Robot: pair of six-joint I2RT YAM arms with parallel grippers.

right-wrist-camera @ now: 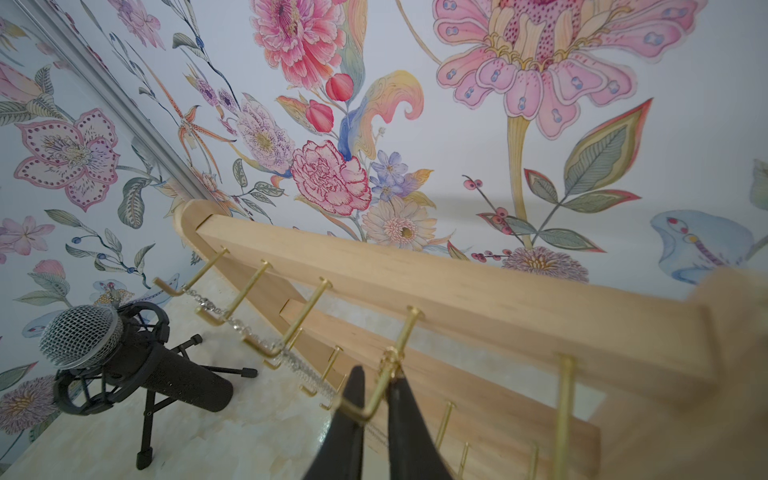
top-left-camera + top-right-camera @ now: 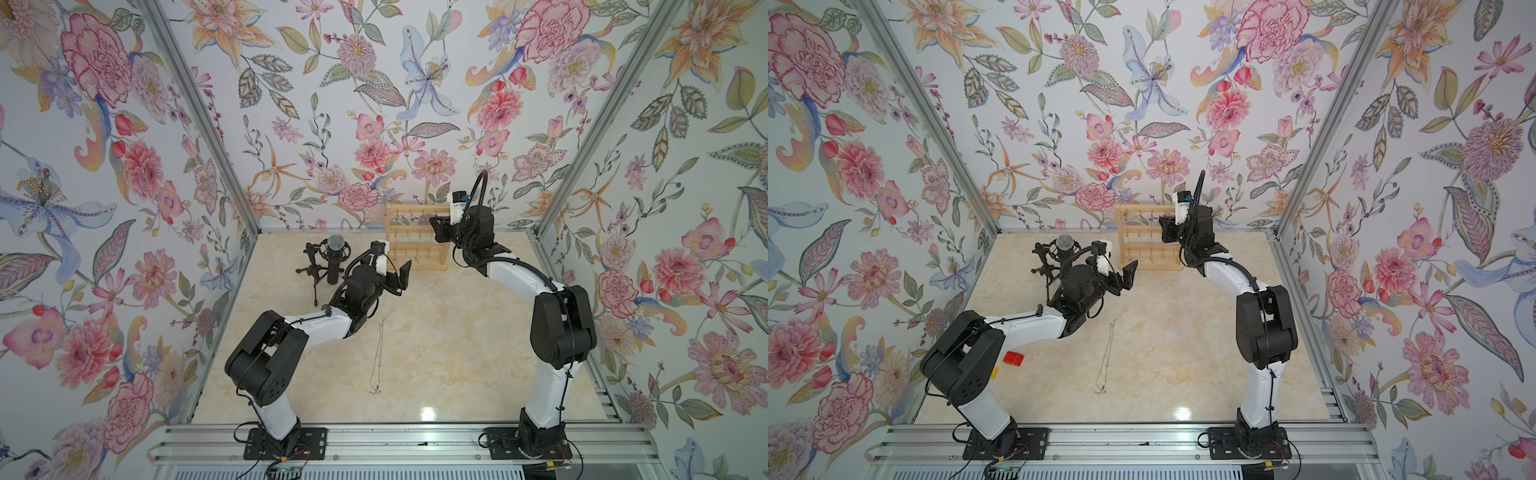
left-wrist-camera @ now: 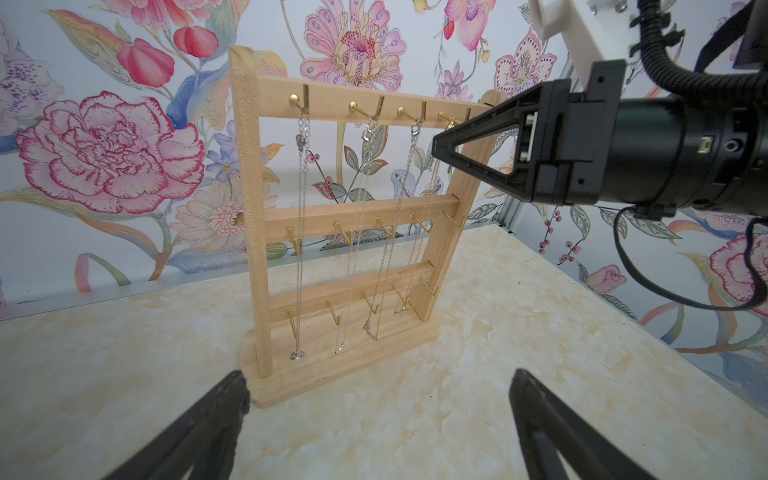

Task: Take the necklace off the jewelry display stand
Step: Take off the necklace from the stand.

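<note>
Right wrist view looks along the top crossbar of the jewelry display stand (image 1: 457, 299), where the right tool (image 1: 376, 374) sits at one of the gold hooks (image 1: 395, 353). Its fingers are drawn narrow, nearly together, with the hook's wire and the chain of the gold necklace (image 1: 390, 360) caught between them. The chain's clasp end hangs on that hook, so this necklace is on the stand.

Seen from the left wrist, the stand (image 3: 249, 208) is upright on its flat base near the back edge of the tabletop (image 3: 540, 332). Three silver necklaces (image 3: 302, 216) hang from the top row's other hooks, and the gold one (image 3: 419, 245) hangs beside them, with the right tool's tip (image 3: 436, 149) right at it, just under the top crossbar.

The left tool (image 3: 379, 374) is spread wide and holds nothing; it hovers above the tabletop just in front of the stand, facing it.

In both top views a separate silver chain (image 2: 379, 357) (image 2: 1108, 357) lies stretched out on the tabletop between the two arms, well apart from the stand (image 2: 395, 232). A black microphone (image 2: 336, 257) on a tripod stands to the left of the stand.
</note>
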